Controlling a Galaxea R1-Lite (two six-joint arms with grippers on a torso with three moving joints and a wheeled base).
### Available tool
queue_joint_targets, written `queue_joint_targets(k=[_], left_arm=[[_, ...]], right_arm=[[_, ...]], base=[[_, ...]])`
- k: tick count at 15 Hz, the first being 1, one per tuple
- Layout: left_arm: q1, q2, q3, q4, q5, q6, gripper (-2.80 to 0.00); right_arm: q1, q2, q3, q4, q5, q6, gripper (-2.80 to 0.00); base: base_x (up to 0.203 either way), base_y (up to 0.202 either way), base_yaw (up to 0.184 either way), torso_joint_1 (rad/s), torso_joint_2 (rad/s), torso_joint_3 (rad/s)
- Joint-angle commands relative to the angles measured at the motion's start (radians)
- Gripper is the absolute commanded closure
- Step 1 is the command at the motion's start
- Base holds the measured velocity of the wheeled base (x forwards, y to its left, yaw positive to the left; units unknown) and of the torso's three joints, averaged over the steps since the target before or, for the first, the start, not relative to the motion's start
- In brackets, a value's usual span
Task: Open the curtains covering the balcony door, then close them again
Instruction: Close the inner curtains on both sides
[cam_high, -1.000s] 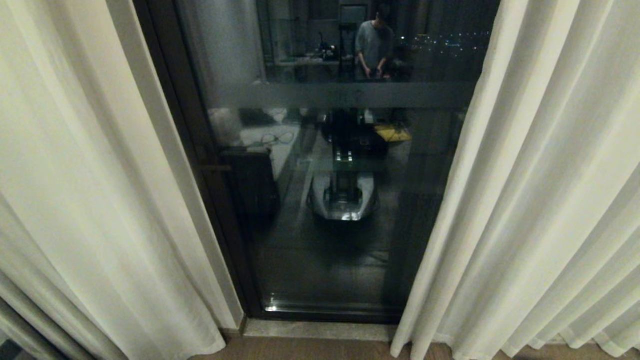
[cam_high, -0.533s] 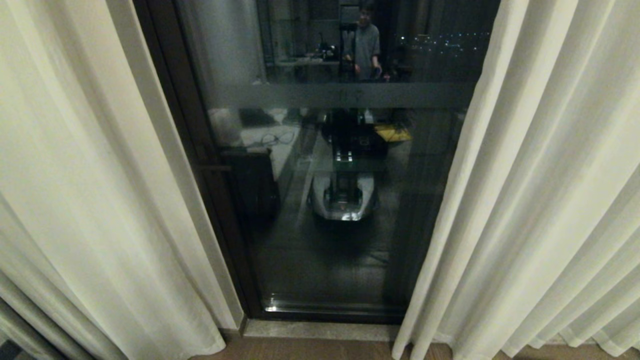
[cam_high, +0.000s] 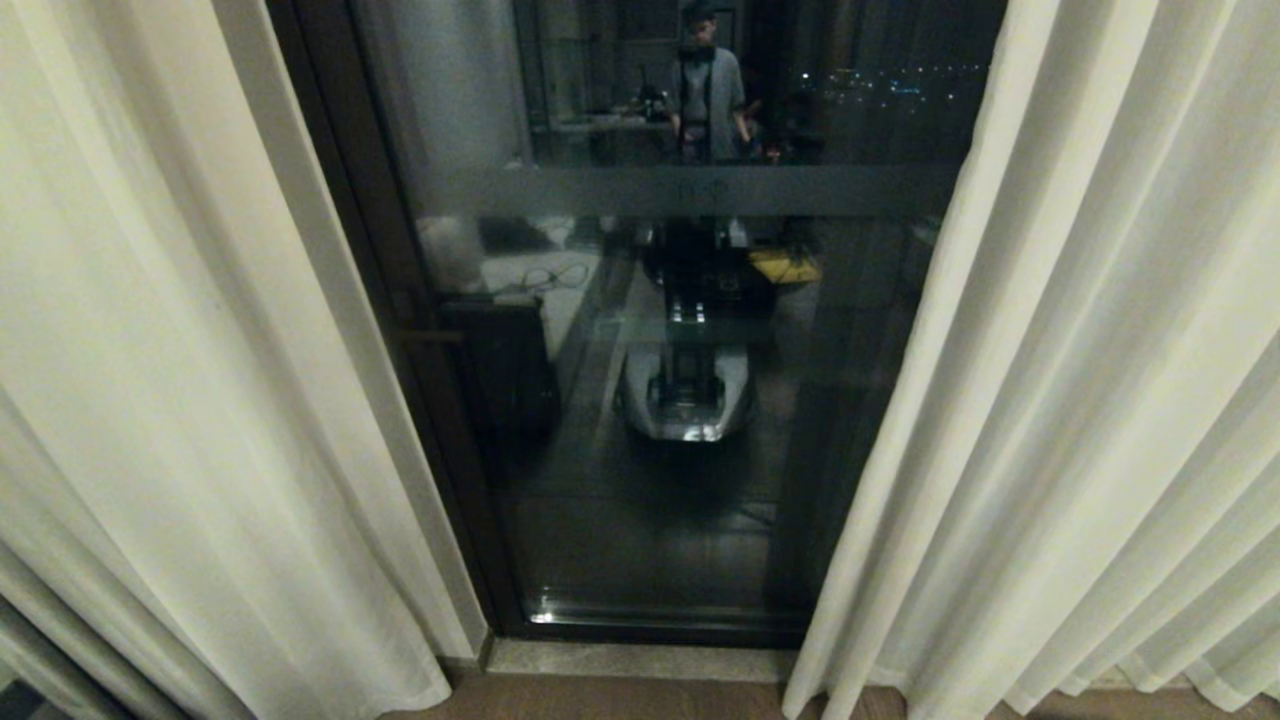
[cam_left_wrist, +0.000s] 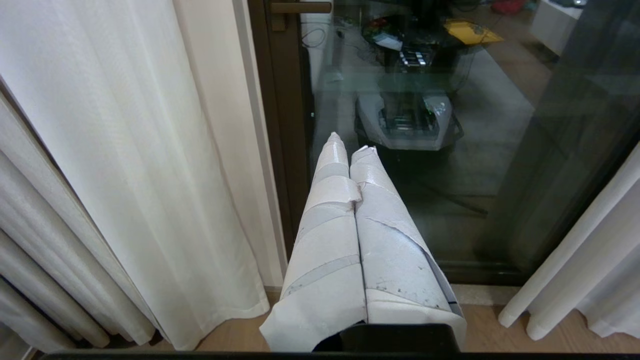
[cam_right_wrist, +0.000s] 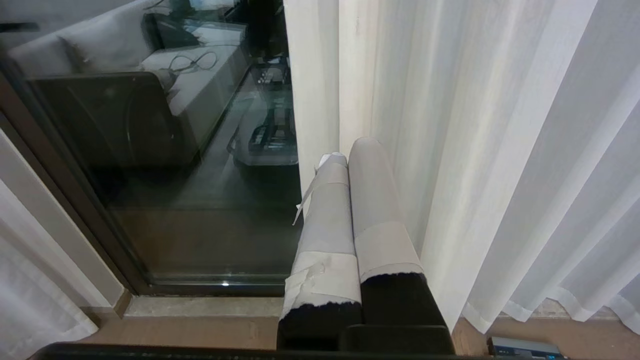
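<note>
Fabric of the curtains looks light, soft and yielding, likely to slip through a loose grip; the inner hem edge seems the best hold. Cream pleated panels hang at frame left and right, the balcony door bare between. Left gripper and right gripper have fingers pressed together, empty.

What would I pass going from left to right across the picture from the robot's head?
Left curtain → dark door frame → glass of the balcony door, with a frosted band across it and the room reflected in it → right curtain.
</note>
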Motion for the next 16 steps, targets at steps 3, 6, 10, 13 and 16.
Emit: queue_joint_targets(k=[3, 6, 10, 13, 16], left_arm=[[0.000, 0.000, 0.000, 0.000, 0.002, 0.000, 0.00], [0.000, 0.000, 0.000, 0.000, 0.001, 0.000, 0.00], [0.000, 0.000, 0.000, 0.000, -0.001, 0.000, 0.00], [0.000, 0.000, 0.000, 0.000, 0.002, 0.000, 0.00], [0.000, 0.000, -0.001, -0.002, 0.000, -0.001, 0.00]], right_arm=[[0.000, 0.000, 0.000, -0.001, 0.000, 0.000, 0.00], [0.000, 0.000, 0.000, -0.001, 0.000, 0.000, 0.00], [0.000, 0.000, 0.000, -0.001, 0.000, 0.000, 0.00], [0.000, 0.000, 0.000, -0.001, 0.000, 0.000, 0.00], [0.000, 0.000, 0.000, -0.001, 0.000, 0.000, 0.00]], base=[[0.000, 0.000, 0.000, 0.000, 0.00, 0.000], [0.000, 0.000, 0.000, 0.000, 0.00, 0.000], [0.000, 0.000, 0.000, 0.000, 0.00, 0.000], [0.000, 0.000, 0.000, 0.000, 0.00, 0.000], [0.000, 0.000, 0.000, 0.000, 0.00, 0.000]])
